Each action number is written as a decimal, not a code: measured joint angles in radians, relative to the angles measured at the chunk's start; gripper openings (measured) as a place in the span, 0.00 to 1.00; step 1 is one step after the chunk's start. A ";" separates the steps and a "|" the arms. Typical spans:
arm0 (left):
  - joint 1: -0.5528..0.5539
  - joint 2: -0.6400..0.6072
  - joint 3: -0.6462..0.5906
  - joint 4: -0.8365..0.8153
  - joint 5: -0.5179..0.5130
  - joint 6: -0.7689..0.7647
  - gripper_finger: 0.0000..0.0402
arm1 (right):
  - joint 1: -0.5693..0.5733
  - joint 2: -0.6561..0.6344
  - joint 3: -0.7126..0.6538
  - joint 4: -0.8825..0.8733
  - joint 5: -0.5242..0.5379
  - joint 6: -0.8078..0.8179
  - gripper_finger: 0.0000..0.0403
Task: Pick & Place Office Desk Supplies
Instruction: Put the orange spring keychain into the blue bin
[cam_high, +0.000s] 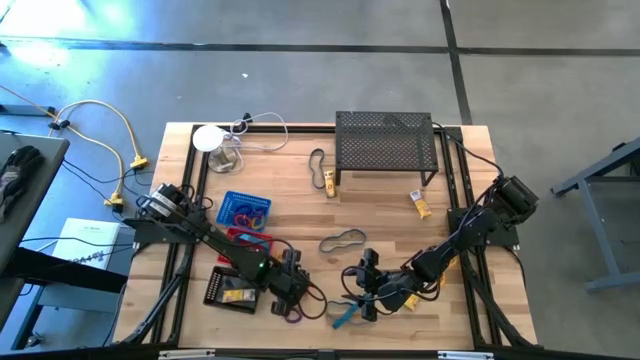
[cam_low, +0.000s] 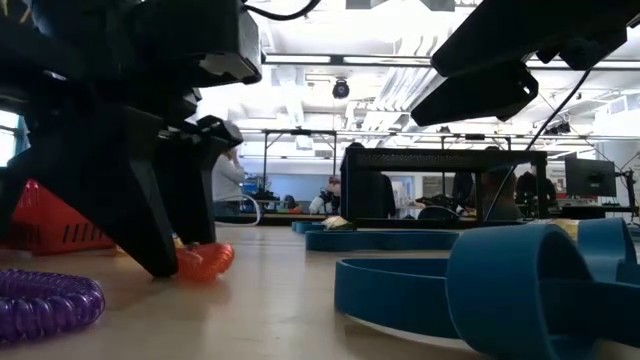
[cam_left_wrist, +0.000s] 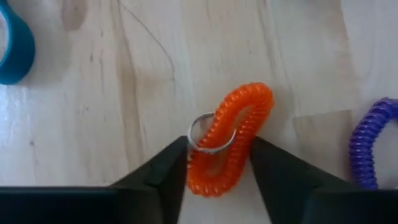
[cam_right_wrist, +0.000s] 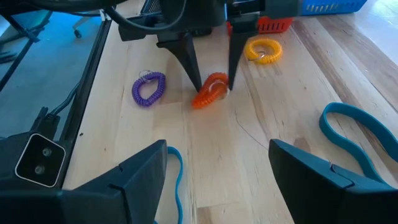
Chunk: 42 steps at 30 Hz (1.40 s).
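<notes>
High view first: the wooden table (cam_high: 380, 215) carried everything, and the biggest thing on it was the black mesh shelf (cam_high: 386, 146) at the far edge. Both dark arms reached in toward the near edge. A blue basket (cam_high: 244, 209) and a red basket (cam_high: 249, 243) sat by the left arm, with a black tray (cam_high: 229, 289) nearer the front edge. A white round device (cam_high: 209, 138) with a cable stood at the far left corner.

The left gripper (cam_left_wrist: 219, 163) was down at the tabletop with its fingers (cam_left_wrist: 163, 167) on either side of an orange coil ring (cam_left_wrist: 231, 140). The jaws stood apart, close on both flanks of the coil, but no clamping showed. A small metal split ring (cam_left_wrist: 208, 134) hung on that coil. The right wrist view showed the same: two dark tips straddling the orange coil, which lay flat on the wood.

The right gripper (cam_right_wrist: 217, 168) hovered a little way off, aimed at the left one, with jaws wide apart and nothing between them.

A blue elastic loop (cam_right_wrist: 354, 134) lay near the right gripper. A blue loop (cam_high: 342, 240) rested mid-table and another blue loop (cam_high: 318, 161) lay beside the shelf. A purple coil ring (cam_right_wrist: 149, 88) lay just beside the orange one, and a yellow coil ring (cam_right_wrist: 263, 50) sat near the red basket. A short yellow-and-white tube (cam_high: 420, 203) lay below the shelf's right end.
</notes>
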 joint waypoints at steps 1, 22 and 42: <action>0.000 0.000 0.000 0.003 0.011 0.000 0.35 | 0.000 0.000 0.000 0.000 0.000 0.000 0.67; -0.001 -0.281 0.003 -0.223 -0.099 -0.051 0.04 | 0.046 0.000 0.000 -0.018 0.004 0.105 0.67; 0.438 -0.617 -0.076 -0.919 -0.020 -0.200 0.04 | 0.156 0.000 0.000 -0.035 0.111 0.263 0.67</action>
